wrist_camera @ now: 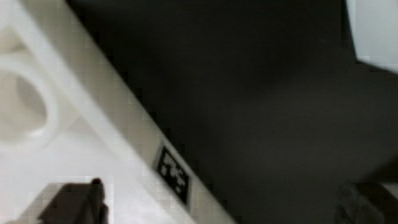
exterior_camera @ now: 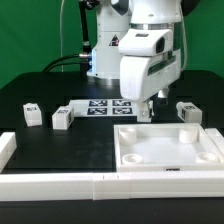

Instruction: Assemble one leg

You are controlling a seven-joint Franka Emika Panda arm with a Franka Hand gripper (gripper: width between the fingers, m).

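Four small white legs with square markers lie on the black table: one (exterior_camera: 33, 114) and another (exterior_camera: 64, 118) at the exterior view's left, one (exterior_camera: 187, 111) at its right, and one by my gripper. My gripper (exterior_camera: 147, 113) hangs over the far rim of the large white tray (exterior_camera: 165, 150), right beside one of the legs. In the wrist view my gripper (wrist_camera: 222, 205) is open and empty. One finger (wrist_camera: 71, 203) is over the tray (wrist_camera: 80, 150), the other over the black table. The tray's edge carries a marker tag (wrist_camera: 175, 172). No leg shows in the wrist view.
The marker board (exterior_camera: 105, 107) lies behind the tray, near the arm's base. A low white barrier (exterior_camera: 100, 186) runs along the table's front, with a raised end block (exterior_camera: 8, 148) at the exterior view's left. The tray has a round corner hole (wrist_camera: 18, 100).
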